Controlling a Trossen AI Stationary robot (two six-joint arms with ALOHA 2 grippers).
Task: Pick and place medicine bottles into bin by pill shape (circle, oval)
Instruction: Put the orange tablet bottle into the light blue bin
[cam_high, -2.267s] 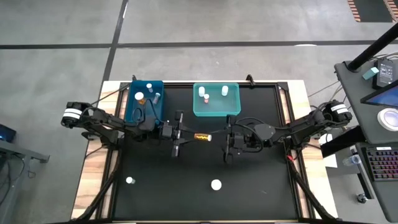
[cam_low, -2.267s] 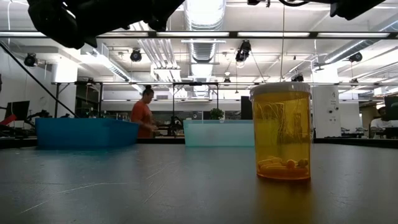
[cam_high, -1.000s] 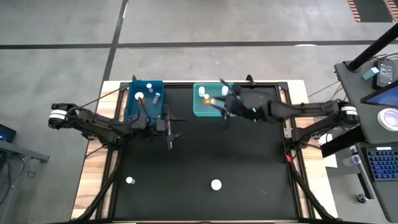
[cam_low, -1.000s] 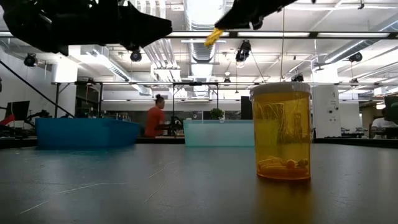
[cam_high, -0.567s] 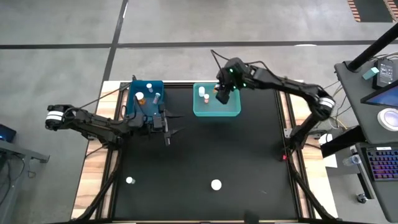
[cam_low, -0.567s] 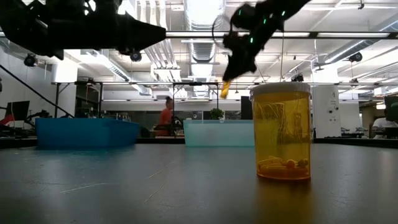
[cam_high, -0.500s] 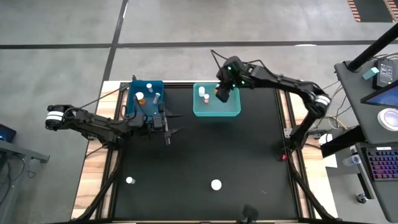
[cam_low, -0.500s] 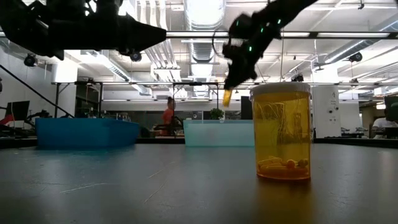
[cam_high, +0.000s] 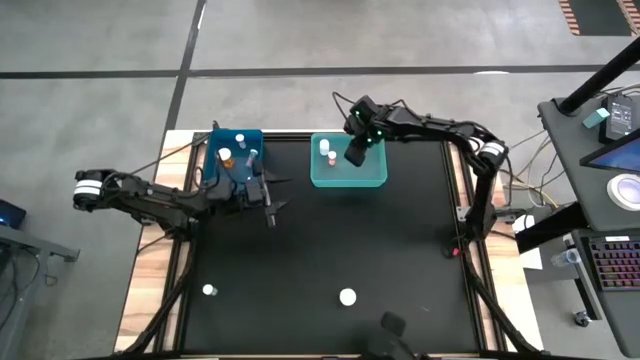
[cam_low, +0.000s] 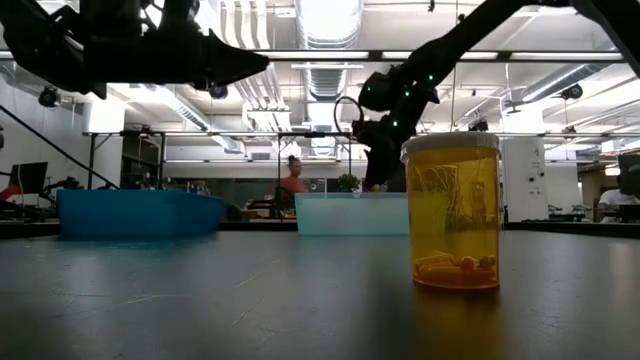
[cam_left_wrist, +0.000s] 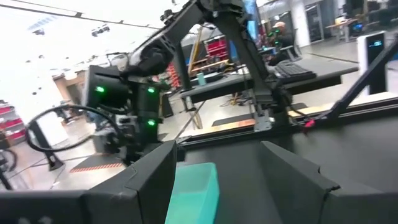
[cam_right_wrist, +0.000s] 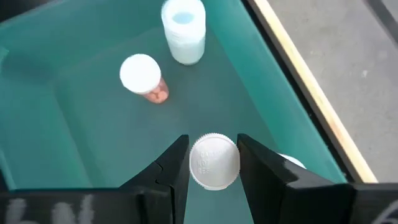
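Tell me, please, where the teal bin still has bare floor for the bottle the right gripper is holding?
The right gripper holds a capped bottle over the teal bin. Bare floor lies along the wall beside the orange-pill bottle and below the gripper. It is crowded by the far wall, where the white bottle stands.

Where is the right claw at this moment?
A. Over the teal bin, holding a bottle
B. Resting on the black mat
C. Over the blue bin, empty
A: the right claw grips a white-capped bottle above the teal bin.
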